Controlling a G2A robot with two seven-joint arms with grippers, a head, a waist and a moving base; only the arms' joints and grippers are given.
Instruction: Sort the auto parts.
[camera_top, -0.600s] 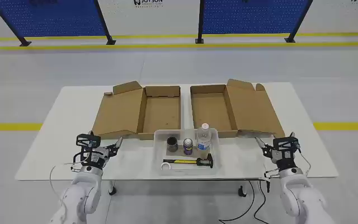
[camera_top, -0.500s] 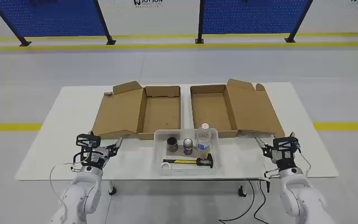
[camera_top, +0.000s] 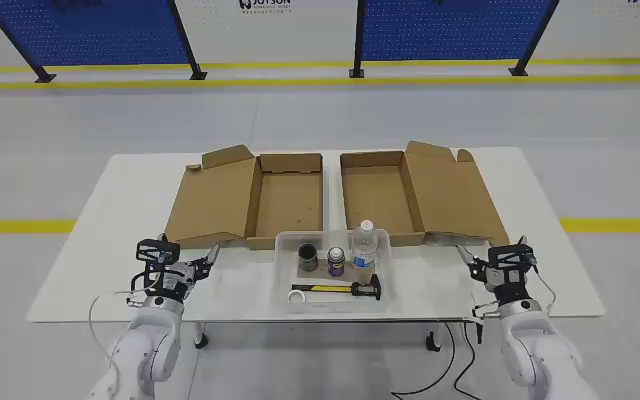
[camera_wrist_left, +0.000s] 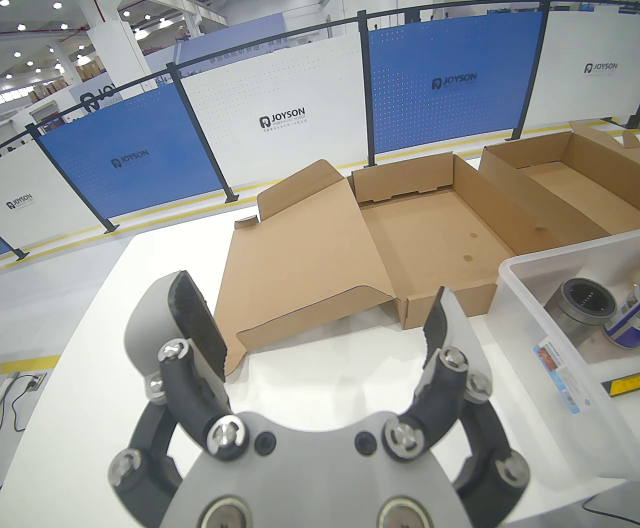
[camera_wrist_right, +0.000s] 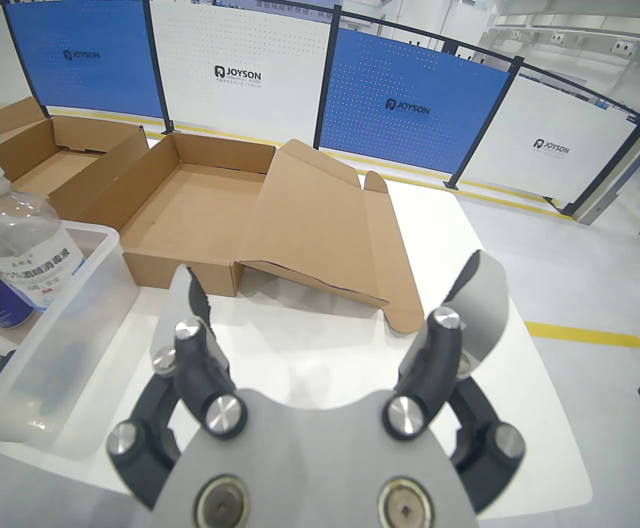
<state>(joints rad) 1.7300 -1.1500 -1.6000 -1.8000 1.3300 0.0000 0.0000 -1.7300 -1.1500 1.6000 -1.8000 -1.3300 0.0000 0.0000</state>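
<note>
No shift from the frames just before: both arms stay parked at the near edge of the table (camera_top: 110, 250), so sorting has not begun. The left gripper (camera_wrist_left: 310, 290) gapes wide, its ribbed black pads bare. The right gripper (camera_wrist_right: 330, 267) is likewise spread and holds nothing.

Between them a clear plastic tray (camera_top: 284, 290) holds the parts:
- a squat metal sleeve (camera_top: 307, 258)
- a small purple can (camera_top: 336, 262)
- an upright clear bottle (camera_top: 365, 247)
- a hammer with a black and yellow handle

Beyond lie the left box (camera_top: 290, 205) and right box (camera_top: 375, 200), shallow brown cardboard, lids folded outward.

left pincer (camera_wrist_left: 310, 295): fingers spread wide, nothing held | right pincer (camera_wrist_right: 330, 270): spread wide, nothing held | arms well apart, wrists aimed forward
</note>
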